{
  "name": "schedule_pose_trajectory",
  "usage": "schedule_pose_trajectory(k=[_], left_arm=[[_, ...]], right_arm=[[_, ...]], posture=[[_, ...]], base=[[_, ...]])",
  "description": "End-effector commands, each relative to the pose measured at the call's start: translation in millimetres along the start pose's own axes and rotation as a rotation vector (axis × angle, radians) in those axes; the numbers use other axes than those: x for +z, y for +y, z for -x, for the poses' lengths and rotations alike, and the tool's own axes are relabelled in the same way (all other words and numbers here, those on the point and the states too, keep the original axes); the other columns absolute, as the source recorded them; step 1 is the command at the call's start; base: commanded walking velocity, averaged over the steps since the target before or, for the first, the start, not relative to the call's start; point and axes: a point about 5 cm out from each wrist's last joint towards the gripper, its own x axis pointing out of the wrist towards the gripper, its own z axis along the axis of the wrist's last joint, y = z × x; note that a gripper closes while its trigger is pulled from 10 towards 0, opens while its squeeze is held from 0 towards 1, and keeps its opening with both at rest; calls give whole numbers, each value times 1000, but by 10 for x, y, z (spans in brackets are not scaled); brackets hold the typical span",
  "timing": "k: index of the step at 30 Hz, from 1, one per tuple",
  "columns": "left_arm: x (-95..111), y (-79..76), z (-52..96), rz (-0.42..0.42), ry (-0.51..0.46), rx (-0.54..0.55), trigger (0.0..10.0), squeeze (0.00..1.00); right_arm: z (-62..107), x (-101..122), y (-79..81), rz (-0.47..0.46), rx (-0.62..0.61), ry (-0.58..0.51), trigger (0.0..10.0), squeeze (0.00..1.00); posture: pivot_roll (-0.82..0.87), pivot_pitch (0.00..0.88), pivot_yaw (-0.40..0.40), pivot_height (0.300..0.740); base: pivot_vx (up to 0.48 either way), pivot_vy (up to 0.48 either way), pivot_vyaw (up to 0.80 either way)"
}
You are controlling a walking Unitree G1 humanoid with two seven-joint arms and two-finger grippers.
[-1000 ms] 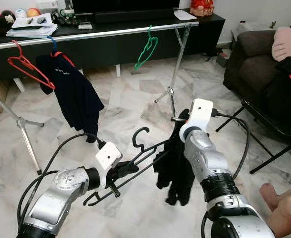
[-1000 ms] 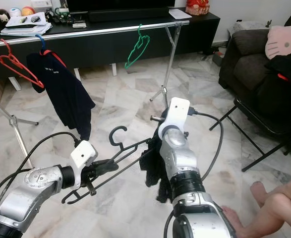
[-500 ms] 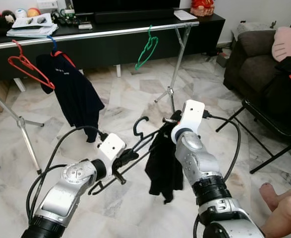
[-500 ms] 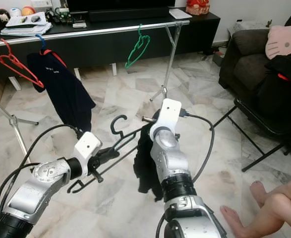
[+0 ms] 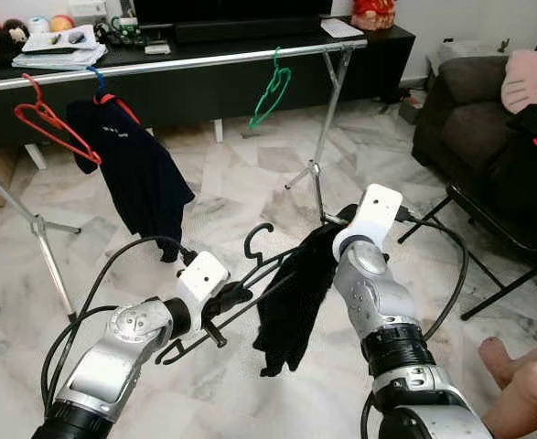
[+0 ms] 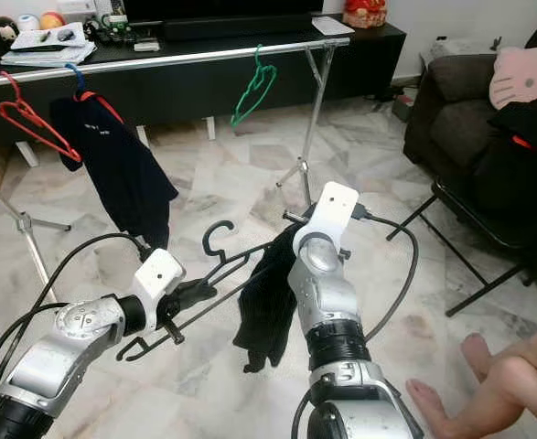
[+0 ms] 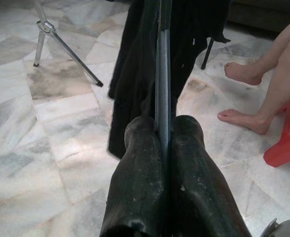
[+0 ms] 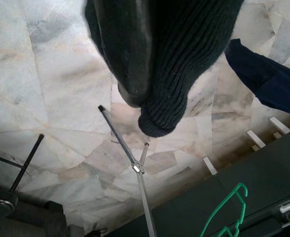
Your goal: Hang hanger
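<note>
Well short of the long silver clothes rail (image 5: 204, 58), the thin black wire hanger (image 5: 250, 279) hangs tilted, left gripper (image 7: 163, 129) fingers clamped on its upper sloping arm. Right gripper (image 8: 135, 74) fingers closed in the limp black knit garment (image 5: 295, 293) draped over it. Judgement: hanger light, stiff, apt to twist under the soft, sliding cloth; hold near the hook.

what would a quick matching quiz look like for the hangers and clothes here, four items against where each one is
Items:
1. black hanger
2. black garment
3. green hanger
4. red hanger

Places:
A. empty on the rail, near its right stand
B. clamped in the left gripper
C. empty on the rail, at its left end, beside the navy shirt
D. draped from the black hanger, with the right gripper on its upper end

Pairs: 1-B, 2-D, 3-A, 4-C
</note>
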Motion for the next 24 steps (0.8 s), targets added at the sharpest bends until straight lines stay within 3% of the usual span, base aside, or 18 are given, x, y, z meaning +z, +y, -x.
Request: schedule_pose_trajectory(k=[1,10,16,24], left_arm=[[55,38,4,-11,-23,28,10000,0],[125,-56,-55,8,-69,-25,10000,0],[132,-54,-79,8,-69,-8,10000,0],[95,-98,-103,0,-41,-37,10000,0]], right_arm=[[32,74,88,-21,35,-30,10000,0],[158,-23,459,18,237,12,10000,0],[204,-43,525,18,247,15,10000,0],[398,-101,777,-19,326,34,10000,0]], posture=[[-26,137,-34,740],[-27,134,-32,740],[-29,132,-33,740],[-32,133,-34,740]], base=[[0,0,0],[0,0,0],[0,0,0],[0,0,0]])
